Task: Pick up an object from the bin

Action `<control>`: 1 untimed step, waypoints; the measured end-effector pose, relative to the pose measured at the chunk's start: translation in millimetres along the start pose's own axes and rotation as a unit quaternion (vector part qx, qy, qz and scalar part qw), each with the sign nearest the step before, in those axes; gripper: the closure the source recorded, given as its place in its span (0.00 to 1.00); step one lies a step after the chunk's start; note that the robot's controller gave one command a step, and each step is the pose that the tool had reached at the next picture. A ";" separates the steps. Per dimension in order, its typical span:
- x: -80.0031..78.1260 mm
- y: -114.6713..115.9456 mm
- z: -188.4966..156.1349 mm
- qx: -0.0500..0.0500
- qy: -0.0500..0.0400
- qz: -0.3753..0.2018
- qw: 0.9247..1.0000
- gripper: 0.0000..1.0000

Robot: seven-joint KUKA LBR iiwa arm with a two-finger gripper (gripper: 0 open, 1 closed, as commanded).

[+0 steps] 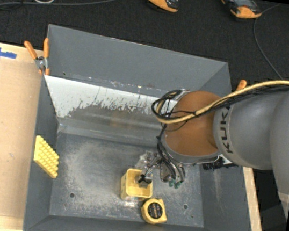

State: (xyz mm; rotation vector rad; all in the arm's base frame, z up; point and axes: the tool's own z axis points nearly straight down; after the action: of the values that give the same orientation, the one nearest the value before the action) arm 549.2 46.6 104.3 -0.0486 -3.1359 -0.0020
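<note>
My gripper (146, 178) hangs low over the bin floor, right of the middle, beneath the arm's orange wrist cover. Its tip is at the top right edge of a pale yellow open-topped box (134, 188) that stands on the floor; I cannot tell whether it touches the box. A round yellow and black tape measure (153, 211) lies just below and to the right of the box, close to the bin's front wall.
A yellow studded brick (46, 156) leans against the bin's left wall, far from the gripper. The arm and its orange cover, with cables, hang over the right half of the bin.
</note>
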 end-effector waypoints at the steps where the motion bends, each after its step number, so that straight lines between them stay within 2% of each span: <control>1: 0.0 0.0 0.0 0.000 0.000 0.000 1.000 1.00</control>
State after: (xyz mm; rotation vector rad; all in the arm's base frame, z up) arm 549.2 46.5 104.3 -0.0487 -3.1359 -0.0019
